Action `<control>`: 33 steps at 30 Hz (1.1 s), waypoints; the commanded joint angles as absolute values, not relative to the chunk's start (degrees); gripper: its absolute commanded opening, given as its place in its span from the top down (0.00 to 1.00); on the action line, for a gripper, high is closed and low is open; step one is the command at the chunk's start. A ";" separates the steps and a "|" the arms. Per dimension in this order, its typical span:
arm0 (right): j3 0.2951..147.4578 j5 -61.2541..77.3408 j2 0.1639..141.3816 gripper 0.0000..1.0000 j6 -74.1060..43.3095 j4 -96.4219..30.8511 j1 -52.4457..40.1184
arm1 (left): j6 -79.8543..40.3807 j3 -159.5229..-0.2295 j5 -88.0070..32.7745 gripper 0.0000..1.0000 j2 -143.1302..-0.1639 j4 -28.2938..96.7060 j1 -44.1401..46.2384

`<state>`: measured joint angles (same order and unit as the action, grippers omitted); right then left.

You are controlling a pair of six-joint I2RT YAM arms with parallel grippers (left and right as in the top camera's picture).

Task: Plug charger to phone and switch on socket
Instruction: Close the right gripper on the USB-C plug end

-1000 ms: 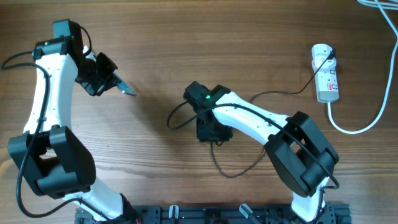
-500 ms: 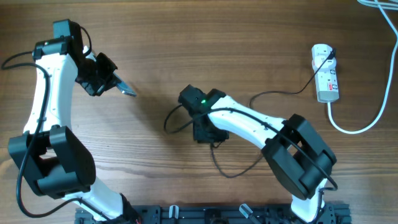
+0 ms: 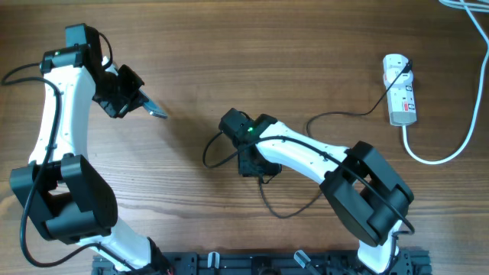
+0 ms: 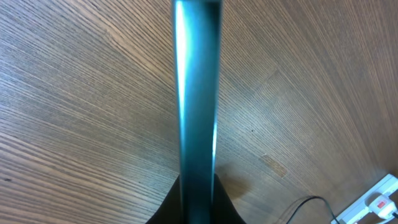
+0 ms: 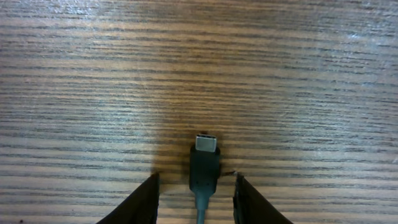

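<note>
left arm (image 3: 52,114) is bending forward, left gripper (image 3: 144,101) clamping the phone (image 3: 158,111); right arm (image 3: 306,153) is stretching toward centre, right gripper (image 3: 253,162) pointing down, jaws parted.

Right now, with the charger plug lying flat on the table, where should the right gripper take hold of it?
Grip the charger by its black plug body, just behind the metal tip, coming straight down from above. It lies flat inside the open right gripper, long sides facing the fingers.
</note>
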<state>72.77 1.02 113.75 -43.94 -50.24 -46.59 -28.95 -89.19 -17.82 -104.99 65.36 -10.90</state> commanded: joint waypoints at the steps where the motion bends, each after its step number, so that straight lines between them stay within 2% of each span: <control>1: 70.89 2.57 114.91 0.62 -44.95 -49.95 -46.06 | -27.81 -89.12 -17.91 0.96 -104.16 65.23 -11.11; 3: 70.89 3.09 114.91 0.70 -44.86 -50.11 -45.60 | -27.79 -89.12 -17.89 0.96 -104.16 65.25 -11.11; 11: 70.89 4.54 114.91 0.69 -43.66 -50.85 -45.36 | -27.81 -89.12 -17.89 0.96 -104.16 65.25 -11.11; 16: 70.87 3.27 114.91 0.76 -45.12 -51.72 -45.36 | -27.81 -89.12 -17.91 0.96 -104.16 65.25 -11.09; 30: 70.85 2.61 114.91 0.79 -44.95 -51.66 -45.36 | -27.81 -89.12 -17.91 0.96 -104.16 65.25 -11.11; 33: 70.85 2.61 114.91 0.84 -44.97 -51.64 -45.36 | -27.81 -89.12 -17.91 0.96 -104.16 65.25 -11.11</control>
<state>72.51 3.22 113.69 -43.99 -51.96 -45.54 -28.95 -89.19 -17.82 -104.99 65.36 -10.90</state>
